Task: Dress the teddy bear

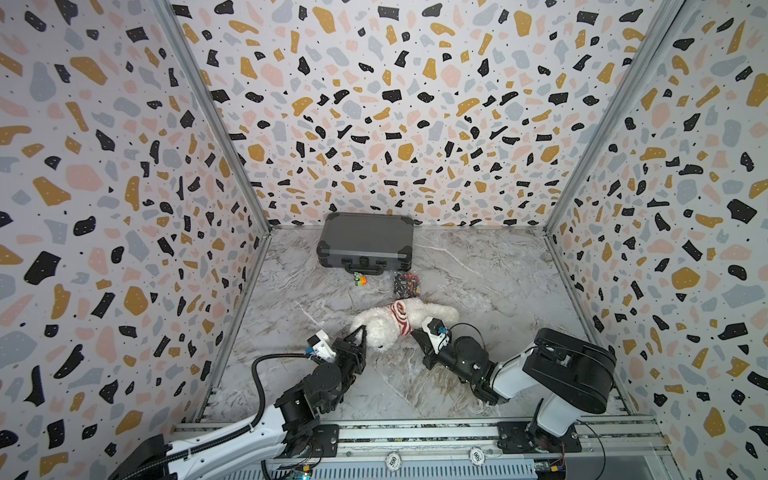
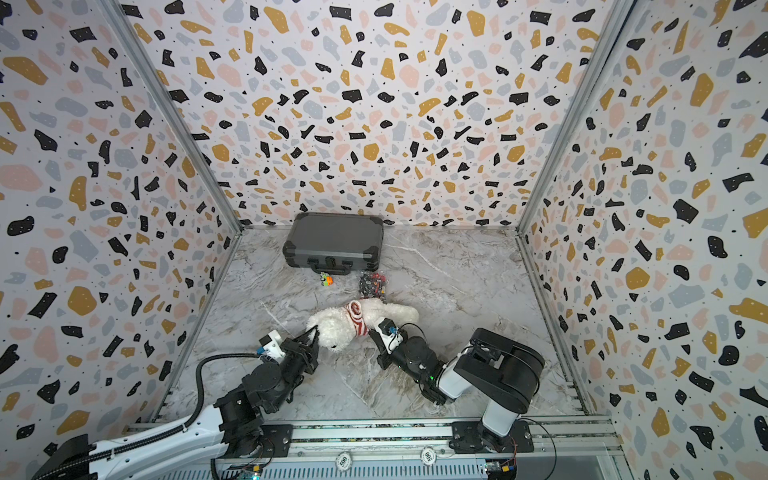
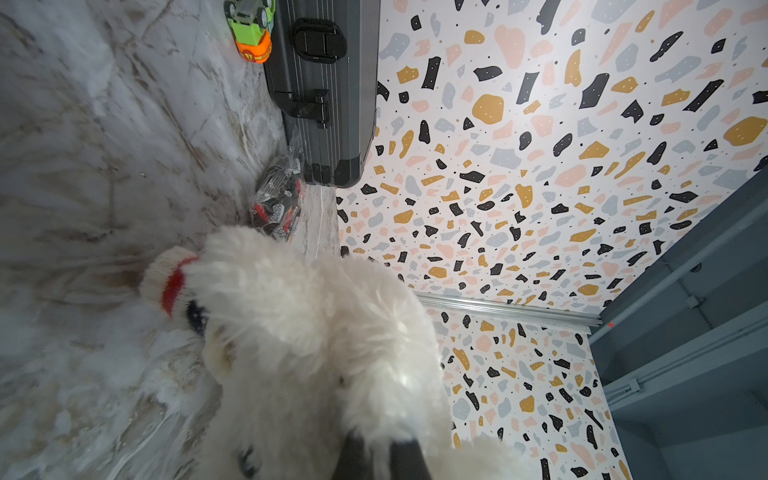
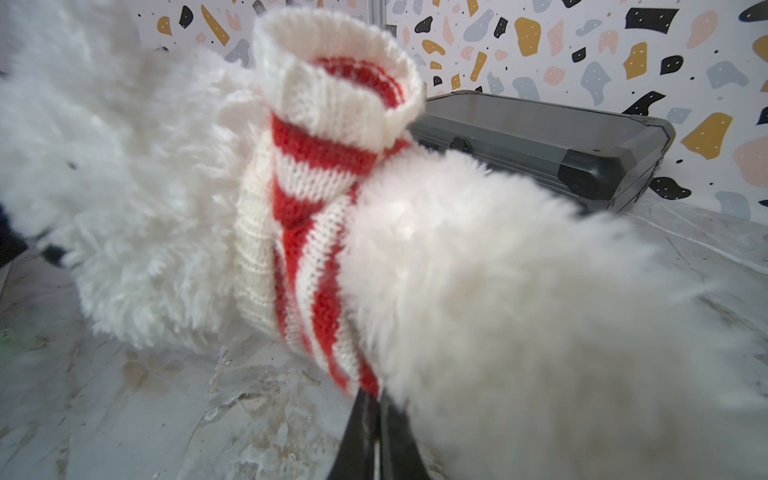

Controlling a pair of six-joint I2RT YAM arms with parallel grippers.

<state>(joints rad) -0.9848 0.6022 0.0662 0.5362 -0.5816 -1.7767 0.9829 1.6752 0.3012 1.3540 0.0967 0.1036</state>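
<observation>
1. Location: the teddy bear [image 1: 384, 330] lies on the desk [image 1: 498, 291] near its middle, nearer the arms than the grey case [image 1: 365, 241], with both arms reaching to it. A bag of small parts [image 1: 406, 284] lies just beside it on the far side, and a toy car [image 1: 359, 279] sits by the case handle.
2. Garment: a red-and-white knitted garment [image 1: 401, 318] is on the bear, bunched into a narrow band between head and body. The head shows on one side of the band and the bare white torso on the other.
3. Left jaws: closed on white fur at the bear's head end. The left wrist view does not show whether this is an ear or a limb.
4. Right jaws: closed on the lower edge of the garment, as the right wrist view shows.
5. Done, in my judgement: the head is through the neck opening.
6. Outstanding: one knitted cuff [image 4: 332, 83] stands up open and looks empty, so at least one arm appears not to be sleeved. The garment has not been drawn down over the torso.
7. Assessment: early-to-middle stage, with the hem to be pulled toward the legs.
</observation>
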